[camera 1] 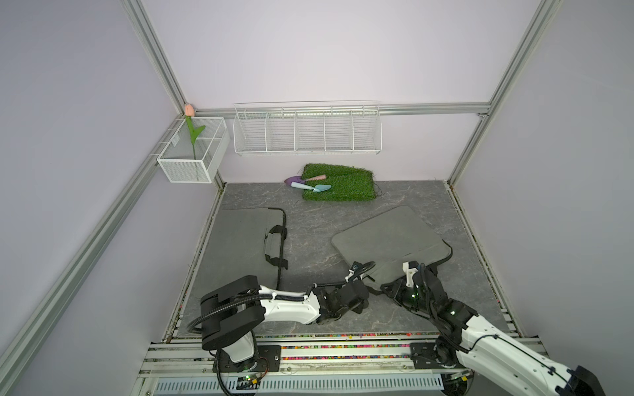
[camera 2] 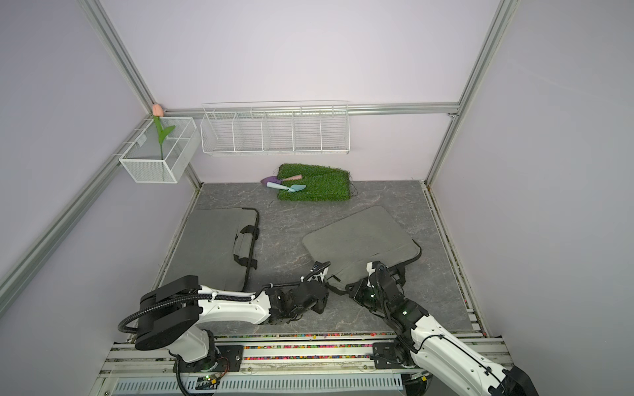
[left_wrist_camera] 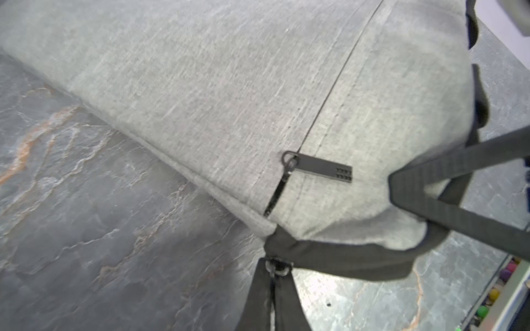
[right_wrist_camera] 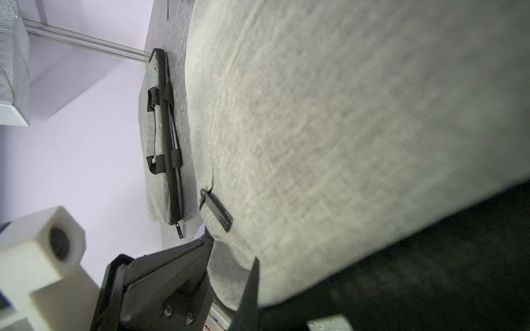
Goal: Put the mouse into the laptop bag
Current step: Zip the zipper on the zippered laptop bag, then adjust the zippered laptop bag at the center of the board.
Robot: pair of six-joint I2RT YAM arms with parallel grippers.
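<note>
Nearest, the left claw [left_wrist_camera: 276,272] is pressed together, pinching a small metal ring [left_wrist_camera: 284,266] at the black-trimmed corner of the laptop bag [camera 1: 387,236]. Its fingers run out of the left wrist view, and in both top views the wrist hides them. The right claw [left_wrist_camera: 395,183] is also pressed together, with its tips against the bag's grey cloth near that same corner. I cannot tell whether any cloth is caught between them. In the right wrist view much of that end is a dark blur.

The bag lies flat and askew on the right of the tabletop [camera 1: 308,223], and both arms cover its near edge. A black zip tab [left_wrist_camera: 321,169] lies on its face. I cannot find the mouse in any view, and I cannot tell whether it is inside the bag.

To the left, well apart, a second bag [camera 1: 240,240] lies flat with its handles [camera 1: 276,245] towards the middle. The left arm cuts off its near end.

Farther back is a grass mat [camera 1: 346,187] with two small trowels [camera 1: 308,183], crossed and partly overhanging its left edge. On the walls behind are a wire rack [camera 1: 305,132] and a mesh basket [camera 1: 192,164] holding a tulip [camera 1: 189,110].
</note>
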